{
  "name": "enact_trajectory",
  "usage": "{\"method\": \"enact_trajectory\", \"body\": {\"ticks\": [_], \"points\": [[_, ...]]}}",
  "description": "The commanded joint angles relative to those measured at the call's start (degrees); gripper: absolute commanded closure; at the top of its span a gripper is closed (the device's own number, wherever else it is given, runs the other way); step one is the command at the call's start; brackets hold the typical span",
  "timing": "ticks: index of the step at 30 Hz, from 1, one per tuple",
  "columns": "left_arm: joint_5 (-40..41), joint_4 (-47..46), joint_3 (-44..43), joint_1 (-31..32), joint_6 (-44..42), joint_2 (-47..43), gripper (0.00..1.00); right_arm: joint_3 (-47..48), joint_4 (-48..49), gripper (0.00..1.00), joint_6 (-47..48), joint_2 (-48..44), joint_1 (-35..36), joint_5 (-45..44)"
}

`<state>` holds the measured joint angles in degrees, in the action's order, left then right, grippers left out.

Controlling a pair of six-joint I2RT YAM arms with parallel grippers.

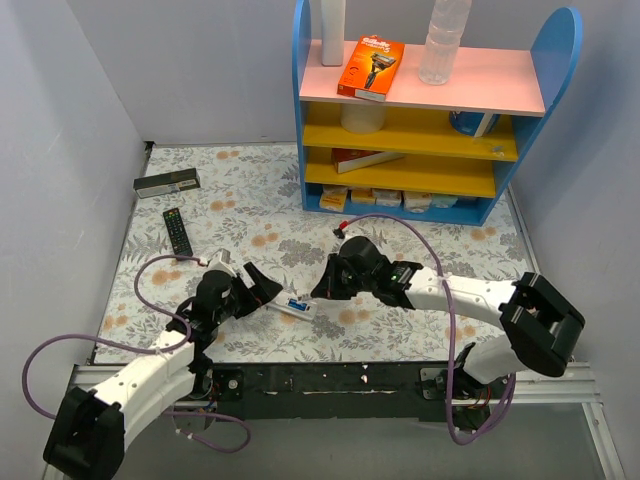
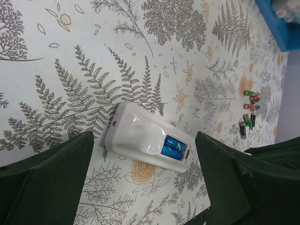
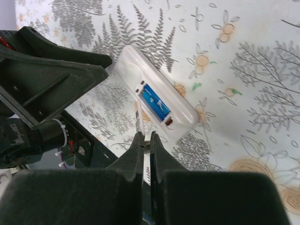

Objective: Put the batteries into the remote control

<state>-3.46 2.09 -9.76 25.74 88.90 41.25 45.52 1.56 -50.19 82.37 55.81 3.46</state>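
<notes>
At the near edge of the fern-print mat (image 1: 260,190), at 6 o'clock in the overhead view, the white remote control (image 1: 297,307) lies flat on its face between the two arms with its battery bay uncovered. Two blue-wrapped batteries (image 2: 172,149) sit side by side in the bay, at the end of the casing that points to 4 o'clock in the left wrist view.

The left gripper (image 2: 145,133) is released. Its dark fingers stand wide apart, one at 9 o'clock and one at 3 o'clock of the remote, and neither visibly touches it.

The right gripper (image 3: 146,137) is clenched to a narrow slit on a thin white cover (image 3: 138,117). The cover is seen edge-on and rises from the fingertips toward 12 o'clock, reaching the rim of the open bay. Whether it touches the casing cannot be told.

A loose cluster of spare cells (image 2: 248,110) with red, green and dark wrappers lies on the mat well apart from the remote, at 2 o'clock of it in the left wrist view.

From overhead, a black remote (image 1: 178,232) rests at 10 o'clock of the left arm. A long dark flat box (image 1: 167,183) lies just beyond it by the wall. The blue-sided shelf (image 1: 565,40) stands at 1 o'clock with an orange carton (image 1: 371,67) on its pink top board.
</notes>
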Motion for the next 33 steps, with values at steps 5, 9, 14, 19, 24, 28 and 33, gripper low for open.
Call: {"method": "enact_trajectory", "body": {"ticks": [5, 9, 14, 19, 24, 28, 33], "points": [[-7.3, -2.9, -3.0, 0.4, 2.2, 14.0, 0.06, -4.6, -1.5, 0.99, 3.3, -9.1, -0.3, -7.2], [-6.0, -4.0, -2.0, 1.0, 3.9, 13.2, 0.06, -5.3, -3.9, 0.99, 5.7, -11.9, -1.1, -6.8], [-8.0, -4.6, -2.5, 2.3, 5.0, 14.7, 0.06, -9.2, -2.6, 0.99, 7.1, -16.3, -2.3, -5.1], [-7.3, -5.1, -2.8, 8.3, 8.4, 16.7, 0.06, -9.1, -3.8, 0.99, 8.5, -16.5, -3.3, -3.9], [-5.6, -7.1, -3.5, 12.8, 12.7, 17.1, 0.07, -7.5, -7.1, 0.99, 10.0, -14.9, -3.3, -1.6], [-3.9, -4.0, -4.0, 14.3, 15.2, 15.3, 0.05, -6.1, -7.6, 0.99, 12.0, -13.1, -3.3, 0.0], [2.8, 5.7, -4.0, 14.3, 15.2, 6.0, 0.05, -1.2, -11.1, 0.99, 13.8, -9.2, -3.3, 3.4]]}}
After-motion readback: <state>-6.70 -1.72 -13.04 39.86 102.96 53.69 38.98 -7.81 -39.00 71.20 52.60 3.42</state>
